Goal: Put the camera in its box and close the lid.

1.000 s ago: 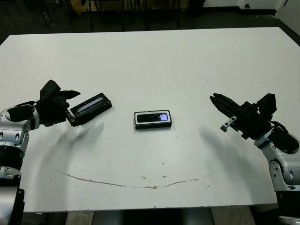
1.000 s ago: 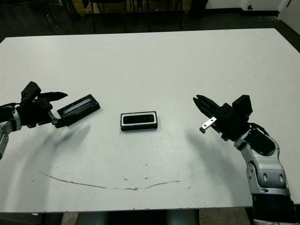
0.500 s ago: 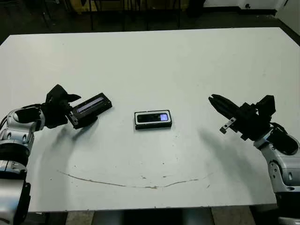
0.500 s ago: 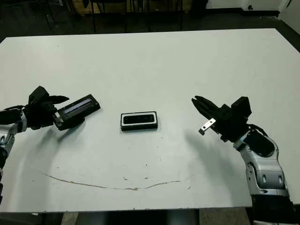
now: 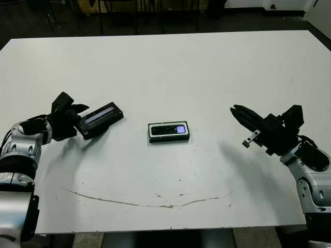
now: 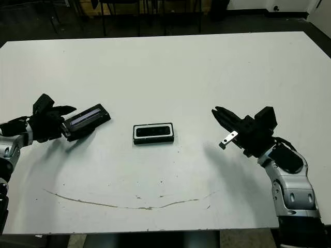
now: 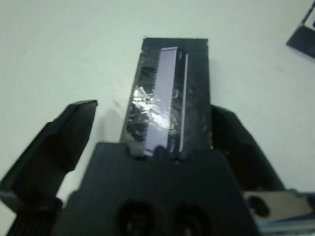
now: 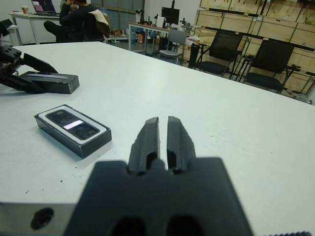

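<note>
Left eye view: white table (image 5: 165,67), matte, with a thin brown curved scuff line (image 5: 150,202) near the robot's edge and a few dark specks around it. Dark floor and chair legs beyond the far edge. Right wrist view shows the room: black office chairs (image 8: 266,63), desks with monitors, stacked wooden crates along the back wall, and a person seated at a desk far off.

Landmark: the box (image 5: 169,132), flat on the table at its middle, long side running left-right. White lining visible as a rim. The camera (image 5: 171,129) lies inside it, flat, bluish lit square toward the box's right end.

Lid (image 5: 101,120): well to the left of the box, apart from it, pale strip facing up, angled so its far end points up and toward the box. Whether its near end is lifted off the table cannot be told.

Left gripper (image 5: 72,123): at the lid's end farthest from the box. Left wrist view shows the fingers (image 7: 64,132) spread wide, one on each side of the lid's near end; one finger sits against the lid's edge, the other stands clear with a gap of bare table between.

Right gripper (image 5: 241,114): well to the right of the box, above the table, pointing left and toward the table's far edge. Fingers (image 8: 147,140) nearly together, a narrow slit between them, holding nothing.
</note>
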{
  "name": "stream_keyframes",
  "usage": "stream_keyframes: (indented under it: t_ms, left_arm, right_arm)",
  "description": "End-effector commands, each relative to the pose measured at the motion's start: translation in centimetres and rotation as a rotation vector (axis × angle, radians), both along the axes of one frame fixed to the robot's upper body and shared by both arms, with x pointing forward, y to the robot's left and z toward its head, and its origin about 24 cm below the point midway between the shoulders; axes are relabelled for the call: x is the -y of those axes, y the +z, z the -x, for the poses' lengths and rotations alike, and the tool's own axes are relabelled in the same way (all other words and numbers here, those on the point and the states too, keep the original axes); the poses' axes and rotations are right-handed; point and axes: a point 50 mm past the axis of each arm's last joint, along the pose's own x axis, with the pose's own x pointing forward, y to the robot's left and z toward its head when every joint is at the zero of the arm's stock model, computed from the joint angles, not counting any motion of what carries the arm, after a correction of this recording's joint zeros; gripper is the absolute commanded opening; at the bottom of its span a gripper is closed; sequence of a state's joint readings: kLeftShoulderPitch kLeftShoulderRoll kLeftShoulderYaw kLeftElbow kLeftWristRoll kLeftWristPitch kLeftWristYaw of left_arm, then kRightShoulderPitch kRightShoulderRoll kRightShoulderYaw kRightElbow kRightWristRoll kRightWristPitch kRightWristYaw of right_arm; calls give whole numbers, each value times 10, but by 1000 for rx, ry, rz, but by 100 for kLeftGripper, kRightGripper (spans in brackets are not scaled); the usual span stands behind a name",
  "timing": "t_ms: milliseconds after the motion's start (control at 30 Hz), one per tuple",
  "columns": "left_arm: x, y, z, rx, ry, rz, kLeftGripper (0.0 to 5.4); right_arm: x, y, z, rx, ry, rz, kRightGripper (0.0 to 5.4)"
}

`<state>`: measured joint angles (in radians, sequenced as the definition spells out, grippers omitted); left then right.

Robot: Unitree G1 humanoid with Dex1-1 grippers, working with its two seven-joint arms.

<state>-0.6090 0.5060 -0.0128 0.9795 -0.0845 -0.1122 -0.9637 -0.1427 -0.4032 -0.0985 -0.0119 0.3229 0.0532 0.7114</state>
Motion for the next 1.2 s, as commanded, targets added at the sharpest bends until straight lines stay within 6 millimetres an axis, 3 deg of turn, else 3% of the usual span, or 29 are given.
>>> stream_keyframes:
  t_ms: [33, 333, 567, 767, 1000, 1200]
  left_arm:
    - [-1, -18, 10, -51, 34, 25, 439]
    - [1, -17, 15, -184, -111, 44, 279]
    - [3, -19, 17, -243, -148, 3, 278]
    - [7, -13, 17, -67, -104, 38, 278]
    - [27, 26, 13, 121, -178, 166, 278]
    - [53, 55, 14, 146, -282, 192, 278]
  right_arm:
    - [5, -5, 2, -54, -23, 20, 0]
    - [6, -5, 3, -53, -19, 4, 0]
    - [5, -5, 4, -56, -21, 15, 0]
    - [5, -7, 5, -50, -32, 7, 0]
    - [3, -12, 6, -54, -74, -10, 0]
    - [3, -19, 4, -56, -47, -40, 0]
